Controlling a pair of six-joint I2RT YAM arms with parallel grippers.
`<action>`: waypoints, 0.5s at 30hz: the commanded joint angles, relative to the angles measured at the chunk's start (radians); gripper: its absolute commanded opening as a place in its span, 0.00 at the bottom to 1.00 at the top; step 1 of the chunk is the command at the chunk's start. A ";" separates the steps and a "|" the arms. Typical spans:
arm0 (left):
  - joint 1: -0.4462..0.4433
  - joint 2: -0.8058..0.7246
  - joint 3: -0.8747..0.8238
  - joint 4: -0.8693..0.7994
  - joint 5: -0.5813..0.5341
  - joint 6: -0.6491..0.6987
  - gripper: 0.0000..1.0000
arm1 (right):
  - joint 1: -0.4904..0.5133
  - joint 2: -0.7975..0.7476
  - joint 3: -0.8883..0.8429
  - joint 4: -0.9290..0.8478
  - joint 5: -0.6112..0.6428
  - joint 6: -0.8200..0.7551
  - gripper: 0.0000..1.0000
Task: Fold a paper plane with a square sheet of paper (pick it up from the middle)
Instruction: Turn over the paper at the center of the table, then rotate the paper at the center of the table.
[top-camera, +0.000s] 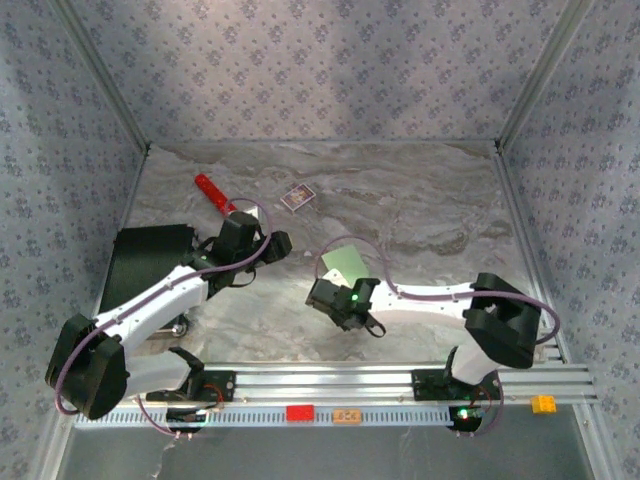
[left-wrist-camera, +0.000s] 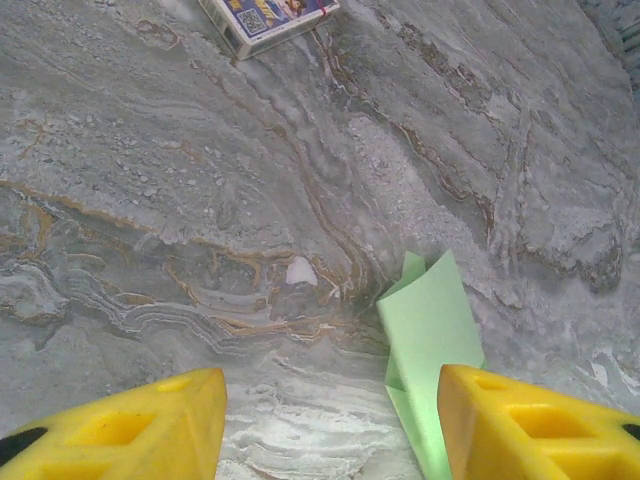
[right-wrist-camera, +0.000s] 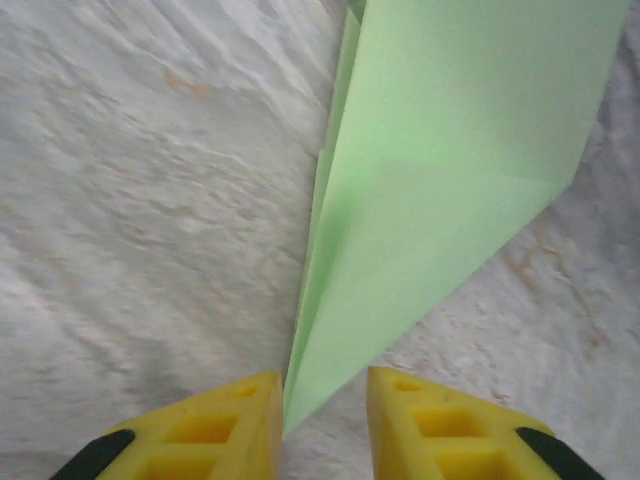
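The pale green sheet of paper (top-camera: 345, 262) lies on the marble table, folded into a long pointed dart like a paper plane (right-wrist-camera: 450, 180). Its sharp tip reaches down between the yellow fingers (right-wrist-camera: 215, 430) of my right gripper (right-wrist-camera: 322, 420). The jaws stand slightly apart, the tip close to the left finger and a gap on the right. My right gripper (top-camera: 335, 290) sits just in front of the paper. To the left, my left gripper (top-camera: 275, 243) is open with bare table between its fingers (left-wrist-camera: 330, 430). The paper (left-wrist-camera: 430, 330) lies beside its right finger (left-wrist-camera: 540, 425).
A small purple-and-white card box (top-camera: 297, 198) (left-wrist-camera: 270, 15) lies behind the grippers. A red cylinder (top-camera: 212, 192) lies at the back left. A black block (top-camera: 150, 262) sits at the left edge beside the left arm. Patterned walls enclose the table (top-camera: 430, 200).
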 joint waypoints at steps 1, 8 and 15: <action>0.006 -0.006 -0.012 -0.008 0.011 -0.007 0.57 | -0.044 -0.110 -0.051 0.112 -0.127 0.010 0.35; 0.008 0.023 -0.006 0.014 0.052 -0.007 0.56 | -0.330 -0.314 -0.282 0.399 -0.522 0.095 0.26; 0.008 0.067 -0.004 0.052 0.104 -0.020 0.50 | -0.480 -0.290 -0.333 0.513 -0.751 0.158 0.16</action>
